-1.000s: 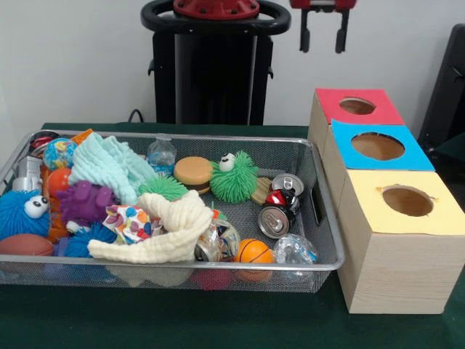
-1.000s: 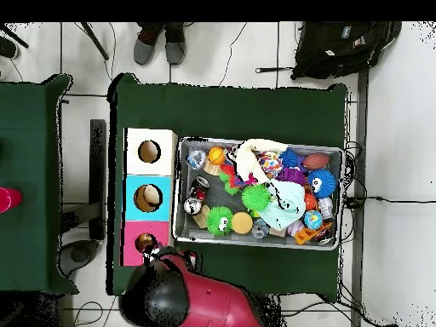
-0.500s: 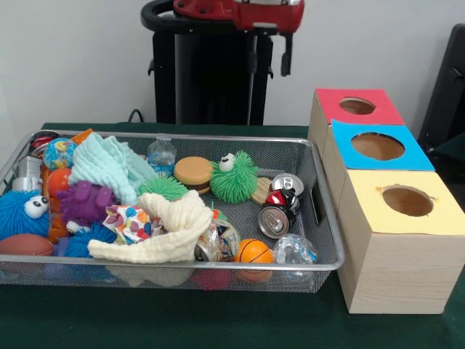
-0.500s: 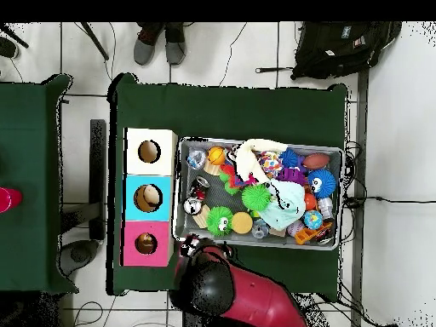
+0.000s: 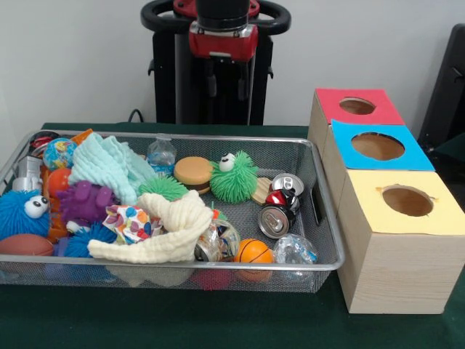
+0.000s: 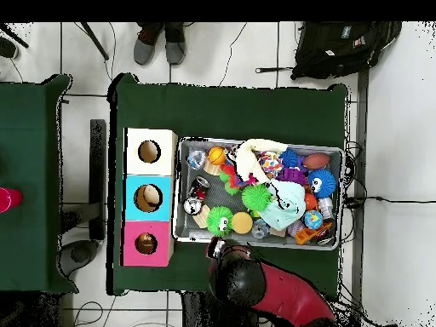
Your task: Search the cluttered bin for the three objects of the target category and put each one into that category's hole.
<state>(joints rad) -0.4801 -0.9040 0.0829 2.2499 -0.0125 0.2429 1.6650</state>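
My gripper (image 5: 227, 81) hangs open and empty above the far rim of the wire bin (image 5: 218, 266), just behind the burger toy (image 5: 192, 171) and the green fuzzy toy with eyes (image 5: 234, 177). In the overhead view the gripper (image 6: 217, 249) sits just outside the bin's (image 6: 177, 192) lower edge. Silver cans (image 5: 274, 220) (image 5: 288, 183) and a red can (image 5: 278, 199) lie at the bin's right end, with an orange ball (image 5: 254, 251) near them. Beside the bin stand three boxes with holes: red (image 5: 327, 102), blue (image 5: 414, 153) and yellow (image 5: 378, 211).
The bin also holds a cream cloth (image 5: 167, 229), a mint cloth (image 5: 105, 163), a blue fuzzy toy (image 5: 23, 213), a purple toy (image 5: 86, 200), a football (image 5: 25, 245) and a plastic bottle (image 5: 161, 154). A person's shoes (image 6: 159, 43) show at the overhead view's top.
The arm has swung from above the red box to the bin's far edge. The gripper came lower and stays open and empty. Nothing in the bin moved.
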